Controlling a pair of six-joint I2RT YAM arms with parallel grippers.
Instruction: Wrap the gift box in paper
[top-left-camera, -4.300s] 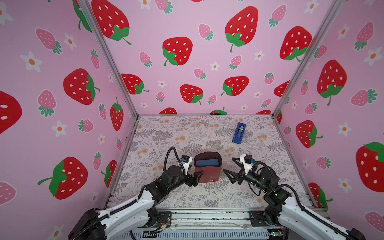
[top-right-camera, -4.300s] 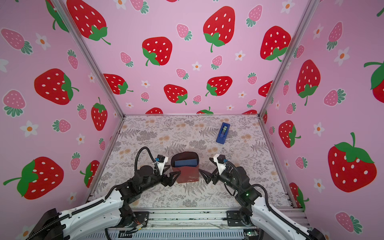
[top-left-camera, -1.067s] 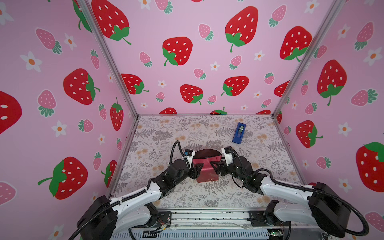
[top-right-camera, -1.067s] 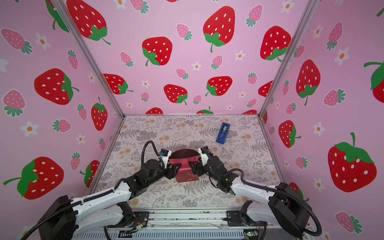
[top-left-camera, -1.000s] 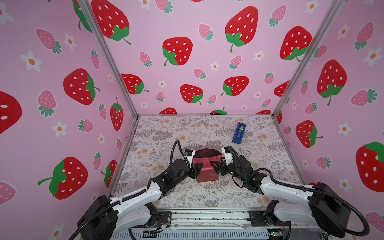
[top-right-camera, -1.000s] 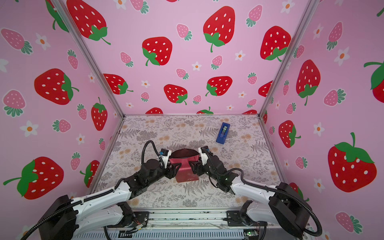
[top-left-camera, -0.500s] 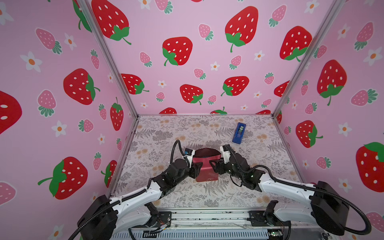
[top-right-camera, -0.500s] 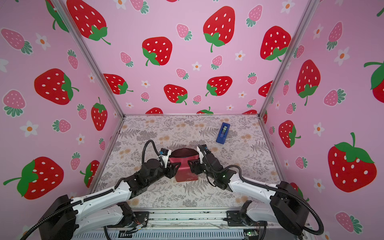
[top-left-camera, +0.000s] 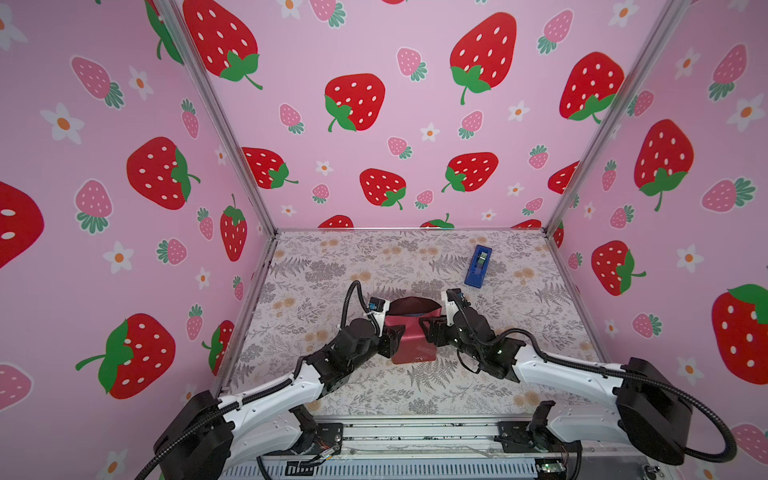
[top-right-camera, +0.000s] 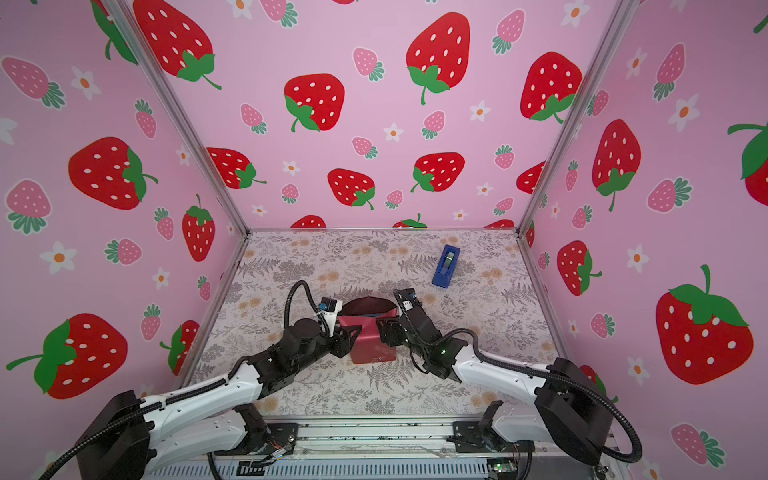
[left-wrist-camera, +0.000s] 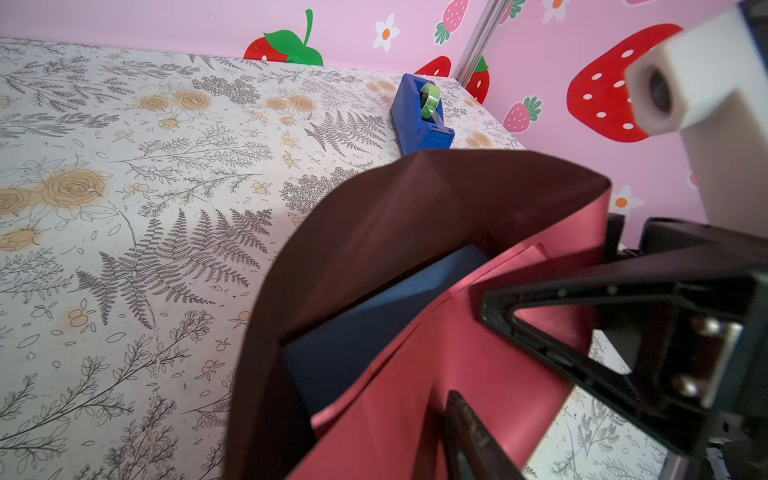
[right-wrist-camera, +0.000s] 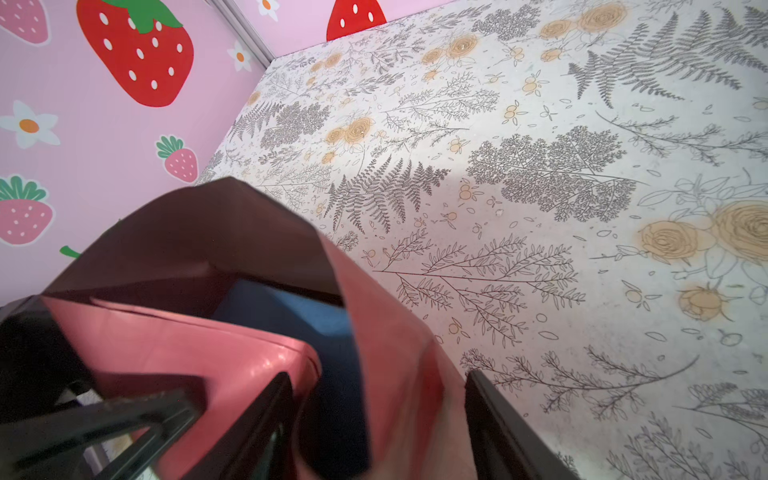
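Observation:
The gift box (left-wrist-camera: 353, 332) is dark blue and sits mid-table inside the maroon paper (top-left-camera: 411, 345), which is folded up around it. The far flap stands up in a curve. The near flap stands up along the box's near side. My left gripper (top-left-camera: 397, 336) is at the box's left end. Only one of its fingers (left-wrist-camera: 461, 432) shows, lying against the paper's near face. My right gripper (right-wrist-camera: 382, 415) is at the right end, its jaws wide apart astride the side flap and the box's corner (right-wrist-camera: 282, 307).
A bright-blue tape dispenser (top-left-camera: 478, 266) with a green roll stands at the back right of the floral table, and also shows in the left wrist view (left-wrist-camera: 422, 116). Pink strawberry walls close in three sides. Both arms reach in from the front rail.
The right gripper has come in from the side, and both now stand against the box's ends. The near flap now stands up in front of the blue top. Over the last second the right gripper edged further in.

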